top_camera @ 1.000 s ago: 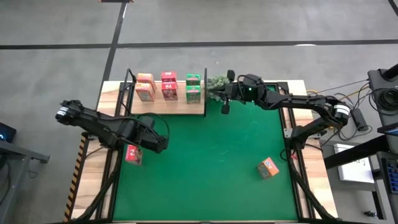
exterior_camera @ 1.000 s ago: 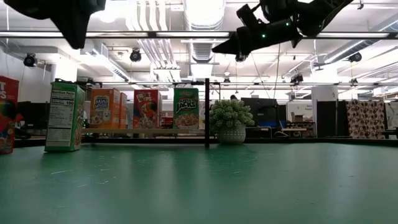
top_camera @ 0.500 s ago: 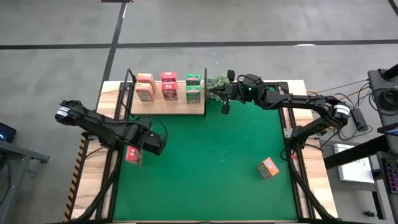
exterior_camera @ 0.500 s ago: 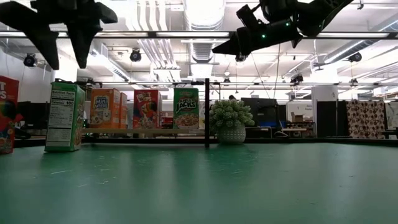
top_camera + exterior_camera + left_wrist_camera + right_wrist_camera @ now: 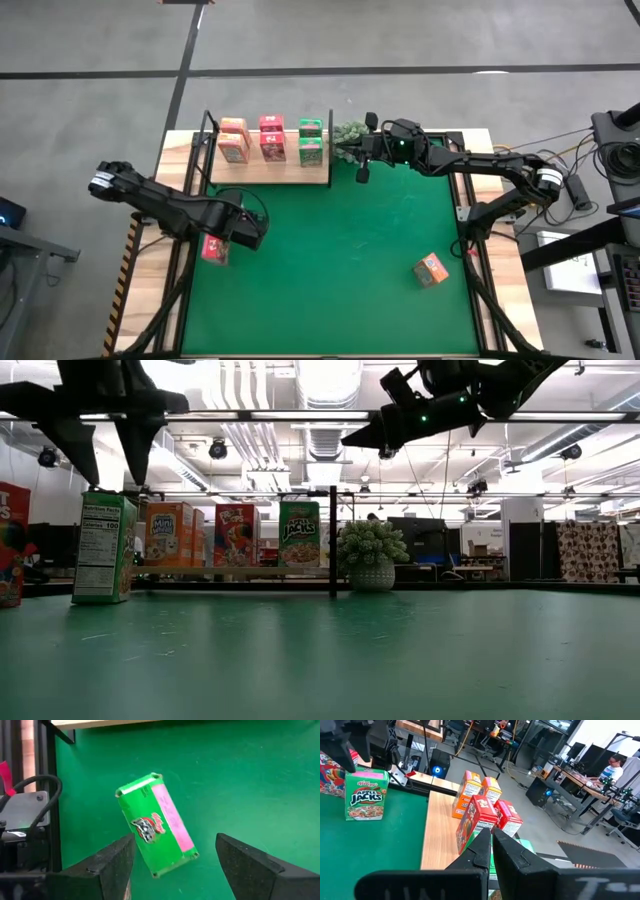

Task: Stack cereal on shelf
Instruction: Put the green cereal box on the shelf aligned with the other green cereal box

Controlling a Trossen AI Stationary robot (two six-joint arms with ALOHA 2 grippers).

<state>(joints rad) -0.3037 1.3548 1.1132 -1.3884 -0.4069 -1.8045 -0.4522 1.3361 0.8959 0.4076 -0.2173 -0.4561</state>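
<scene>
Hovering open, left gripper point(image 5: 172, 865) — seemingly above green cereal box point(image 5: 156, 824).

Two dark jointed arms, white elbow bands, green light on one.

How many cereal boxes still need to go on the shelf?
Six cereal boxes sit on the shelf. Nothing is held: the open left gripper hovers over a green box; the right gripper waits by the shelf. Left: that green box, a red box, an orange box.
</scene>
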